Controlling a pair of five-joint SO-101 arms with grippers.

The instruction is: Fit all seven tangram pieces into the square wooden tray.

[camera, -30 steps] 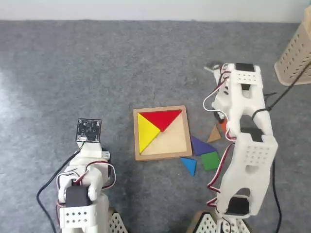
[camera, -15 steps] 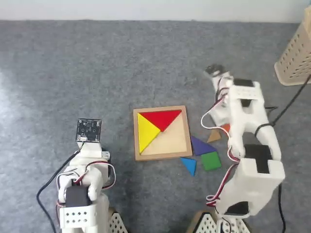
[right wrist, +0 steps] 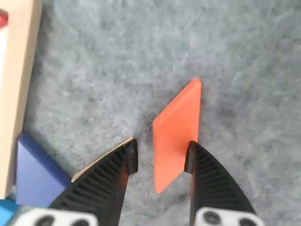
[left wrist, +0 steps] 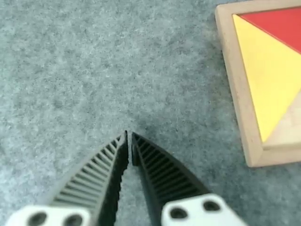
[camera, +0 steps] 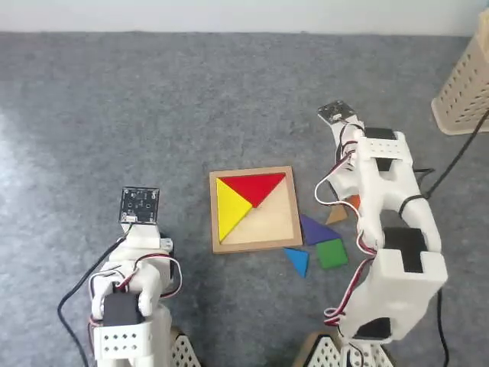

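Since the orange parallelogram (right wrist: pixel 176 125) lies on the carpet just right of the wooden tray (camera: pixel 252 247), my right gripper (right wrist: pixel 161 151) is nearer. It is open, straddling one end, and the piece's long axis runs between the jaws. My left gripper (left wrist: pixel 128 140) sits closed and empty, left of the tray.

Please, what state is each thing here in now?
left gripper: shut, empty
right gripper: open around orange piece
tray: partly filled
red triangle: in tray
yellow triangle: in tray
orange piece: outside tray
purple piece: outside tray
green piece: outside tray
blue piece: outside tray
tan piece: outside tray
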